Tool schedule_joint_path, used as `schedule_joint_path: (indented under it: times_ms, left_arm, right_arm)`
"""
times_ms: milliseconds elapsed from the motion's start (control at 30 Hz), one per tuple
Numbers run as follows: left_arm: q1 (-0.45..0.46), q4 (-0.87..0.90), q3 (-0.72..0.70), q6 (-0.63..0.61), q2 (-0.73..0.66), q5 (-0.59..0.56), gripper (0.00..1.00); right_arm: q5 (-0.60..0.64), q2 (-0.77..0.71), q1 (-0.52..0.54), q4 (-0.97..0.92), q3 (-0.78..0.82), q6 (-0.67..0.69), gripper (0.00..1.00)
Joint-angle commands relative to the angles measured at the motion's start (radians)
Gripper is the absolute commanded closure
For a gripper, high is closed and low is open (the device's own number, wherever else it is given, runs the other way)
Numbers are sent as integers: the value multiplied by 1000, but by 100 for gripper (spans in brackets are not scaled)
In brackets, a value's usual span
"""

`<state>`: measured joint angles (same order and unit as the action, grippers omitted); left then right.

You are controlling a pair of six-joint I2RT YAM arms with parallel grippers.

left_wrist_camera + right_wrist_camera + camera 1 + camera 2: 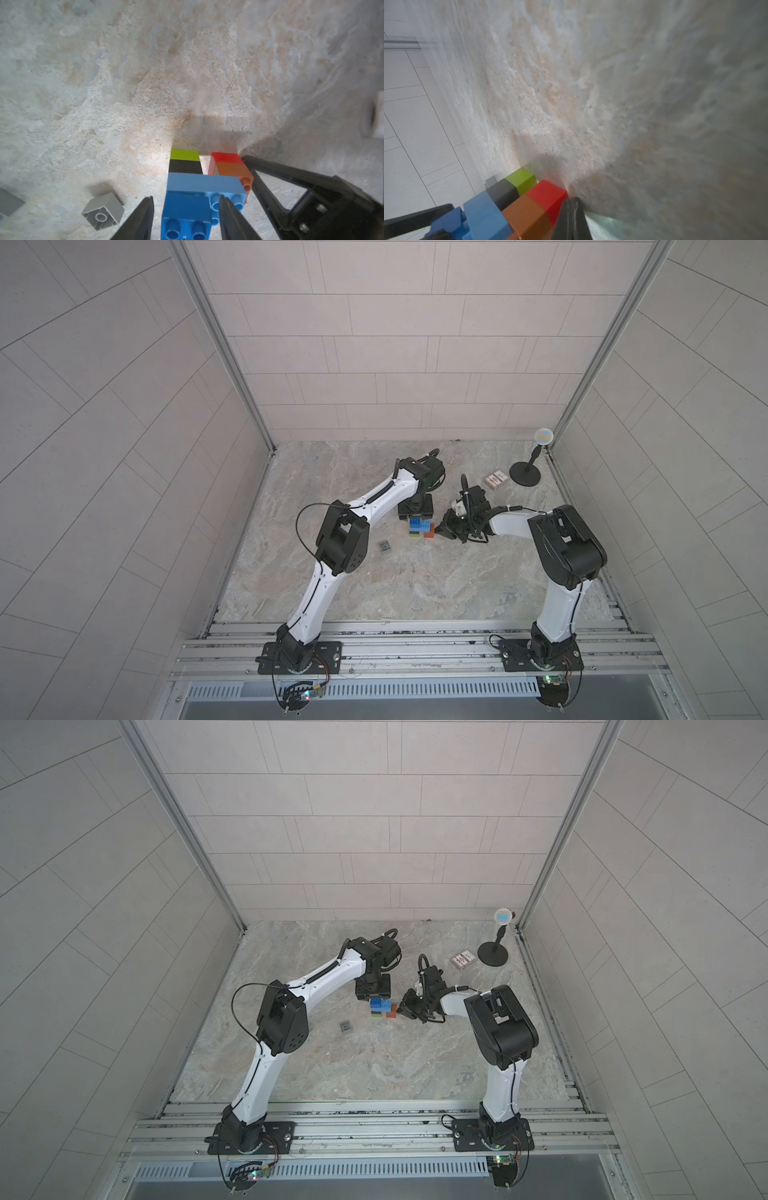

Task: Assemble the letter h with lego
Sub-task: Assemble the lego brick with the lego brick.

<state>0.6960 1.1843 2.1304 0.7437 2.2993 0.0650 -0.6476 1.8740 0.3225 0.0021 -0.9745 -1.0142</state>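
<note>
Left gripper, half-spread and empty, straddles the dark blue studded plastic brick; closed right gripper props the red plastic brick from three o'clock.

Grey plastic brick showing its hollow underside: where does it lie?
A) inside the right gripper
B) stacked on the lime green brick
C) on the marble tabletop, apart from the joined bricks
C: the grey plastic brick sits on the marble tabletop, clear of the joined coloured bricks.

Left fingers astride blue brick, gaps both sides.
</note>
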Motion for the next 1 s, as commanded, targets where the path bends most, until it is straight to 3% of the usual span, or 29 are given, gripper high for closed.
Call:
schedule_joint_path:
  times_ms: [0, 167, 267, 400, 533, 967]
  left_arm:
    - [0, 32, 45, 2, -7, -15, 34]
    - [-1, 7, 63, -9, -57, 18, 31]
    - [0, -28, 0, -43, -136, 19, 33]
    - [4, -181, -192, -71, -258, 51, 73]
    - [5, -200, -222, -91, -266, 65, 96]
    - [6, -196, -265, -99, -210, 47, 100]
  right_arm:
    - [0, 24, 7, -19, -21, 6, 100]
    - [0, 24, 7, -22, -21, 8, 100]
    - [2, 22, 7, -25, -22, 11, 100]
    - [6, 20, 6, -30, -25, 15, 100]
    - [8, 19, 7, -34, -24, 17, 100]
    - [12, 11, 7, -44, -27, 26, 100]
